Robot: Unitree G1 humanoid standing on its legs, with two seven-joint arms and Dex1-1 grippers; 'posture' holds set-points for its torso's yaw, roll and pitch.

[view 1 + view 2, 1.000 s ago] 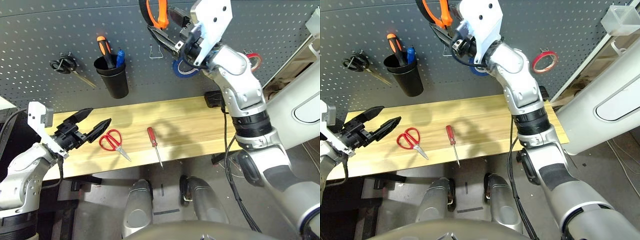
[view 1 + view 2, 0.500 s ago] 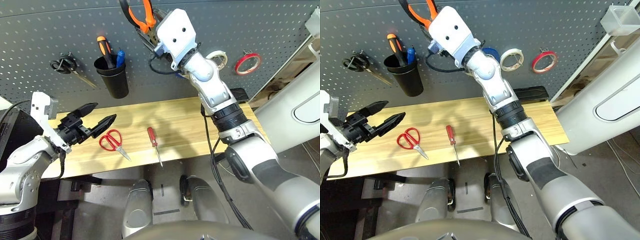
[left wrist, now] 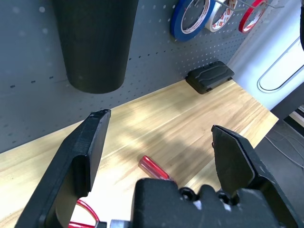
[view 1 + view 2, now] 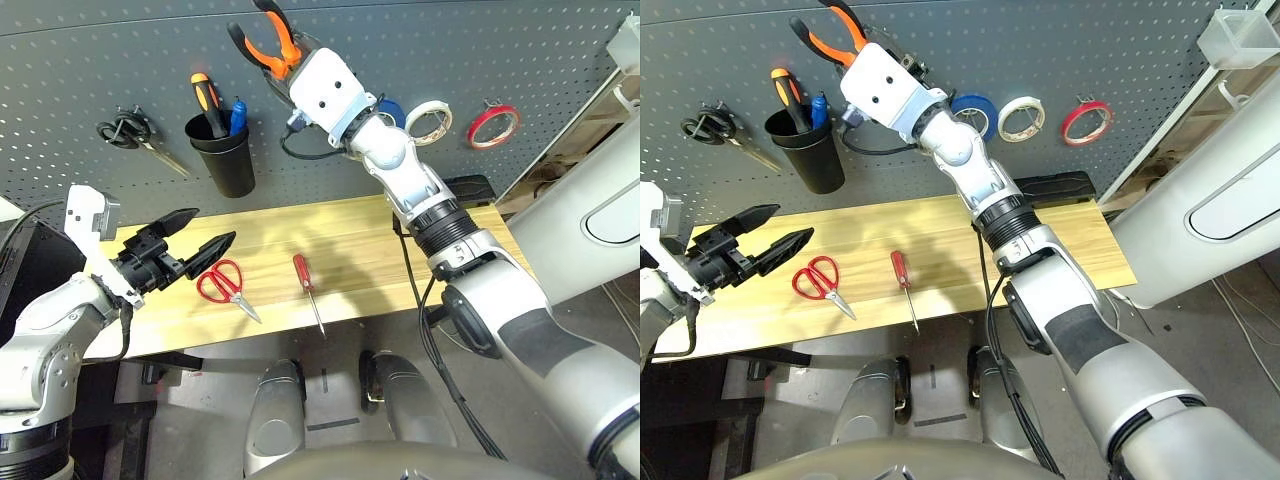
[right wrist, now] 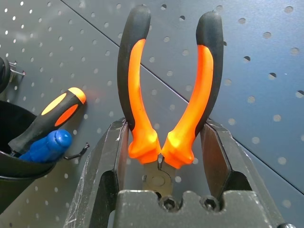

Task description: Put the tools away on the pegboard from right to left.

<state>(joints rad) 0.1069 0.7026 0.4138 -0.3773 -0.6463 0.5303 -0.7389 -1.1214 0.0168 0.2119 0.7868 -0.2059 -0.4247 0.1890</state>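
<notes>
The orange-and-black-handled pliers [image 5: 168, 95] stand handles-up, spread in a V, against the pegboard [image 4: 480, 50], clamped at their lower handles between the fingers of the right gripper [image 5: 164, 147]. They project toward eleven o'clock from that pincer, at about two o'clock from the black cup [image 4: 224, 152]. The left gripper [image 4: 197, 240] hangs spread wide and empty over the table [image 4: 370, 240], the red-handled scissors [image 4: 224, 284] just beside its tips at five o'clock.

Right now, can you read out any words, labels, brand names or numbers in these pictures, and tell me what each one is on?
No text can be read.
White tape roll: red marks on its side, too blurred to read.
Pliers, black cup, pegboard, red-handled scissors and screwdriver: no lettering visible.
</notes>
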